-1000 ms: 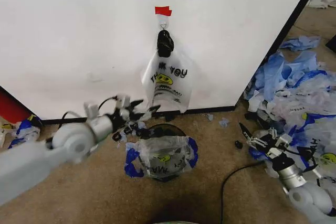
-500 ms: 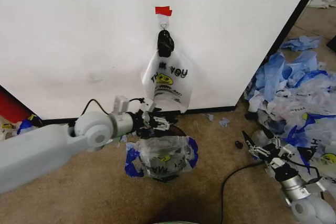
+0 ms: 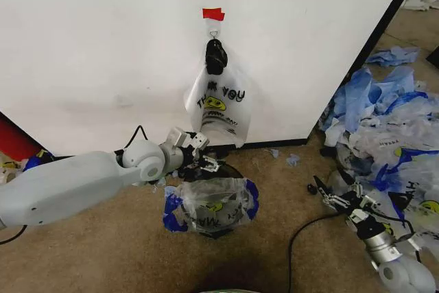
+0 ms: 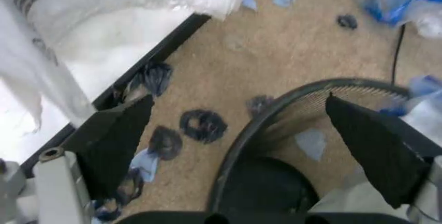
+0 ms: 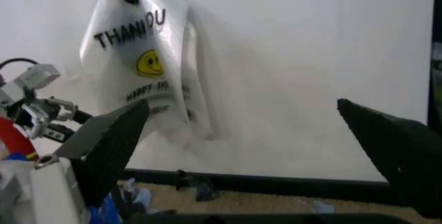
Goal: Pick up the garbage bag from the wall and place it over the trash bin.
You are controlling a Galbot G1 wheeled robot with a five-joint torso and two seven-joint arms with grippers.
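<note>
The left claw [image 3: 209,163], fingers wide, has swung in over the trash bin's [image 3: 230,167] rim, lowering toward the bin.

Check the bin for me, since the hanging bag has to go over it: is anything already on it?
Yes. A see-through bag with blue handles already covers the trash bin directly below the garbage bag on the wall. The left gripper is at the rim.

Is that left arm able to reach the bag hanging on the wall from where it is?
Probably yes: the left gripper is open just below the bag, with nothing between them.
</note>
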